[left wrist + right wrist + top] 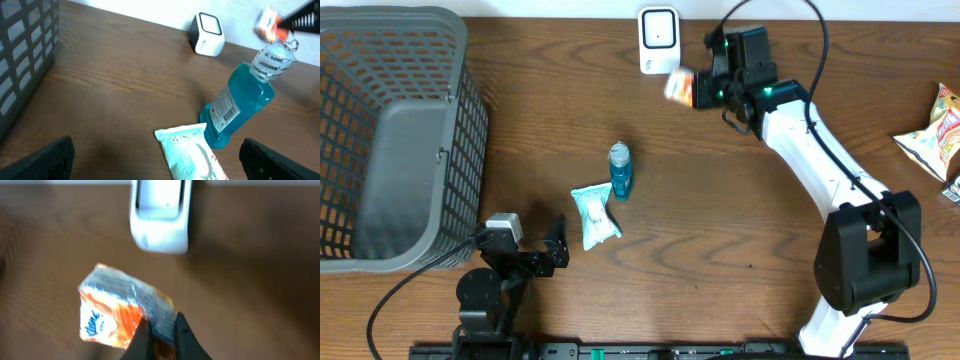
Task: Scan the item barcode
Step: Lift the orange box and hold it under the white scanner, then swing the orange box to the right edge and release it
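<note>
Orange and white, the tissues [117, 312] are pinched at one end by my right gripper [159, 339], whose jaws are closed tight on the wrapper. The rest of the packet sticks out past my fingers [182, 332], tilted, with the blue brand lettering facing my wrist camera. Just beyond it stands the scanner [160, 215], a white unit at the far edge of the table [740, 230], close to the packet but not touching it. From overhead the tissues sit just to the right of the scanner and a little nearer to me. The right-wrist picture is blurred, so I cannot make out any print on the wrapper beyond the logo.

My left gripper [528, 245] is spread as wide as it goes and holds nothing. It is held clear of the table at the near edge, pointing across the wood. In front of it lie the wipes [192, 155], flat on the table, and just past them a bottle [240, 105] of blue mouthwash standing upright, its base touching the wipes.

A grey basket [390, 130] fills the left end of the table. A snack bag [932, 135] lies at the right edge, with another small item right beside it.
</note>
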